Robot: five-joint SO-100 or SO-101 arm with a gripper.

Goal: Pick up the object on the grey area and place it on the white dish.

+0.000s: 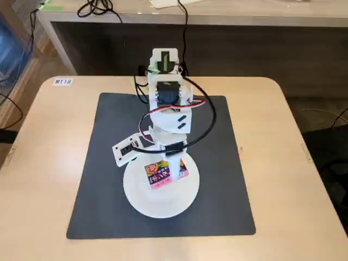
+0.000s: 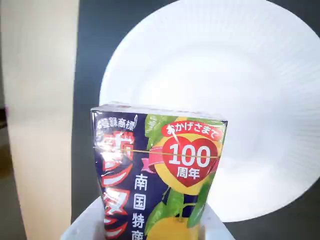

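Observation:
The object, a small red and magenta packet (image 1: 162, 174) with a yellow picture, is in my gripper (image 1: 169, 167) over the white dish (image 1: 157, 205). The dish is a round ribbed plate on the near half of the grey area (image 1: 109, 163), a large dark mat. In the wrist view the packet (image 2: 155, 175) stands upright close to the camera. My gripper (image 2: 150, 225) is shut on its lower part, with white finger parts showing at the bottom edge. The plate (image 2: 240, 75) lies behind it on the mat (image 2: 95, 50). I cannot tell whether the packet touches the plate.
The arm's base (image 1: 165, 60) stands at the mat's far edge, with cables running back to a desk. The beige tabletop (image 1: 49, 163) surrounds the mat. A small "MT18" label (image 1: 62, 81) sits at the far left corner.

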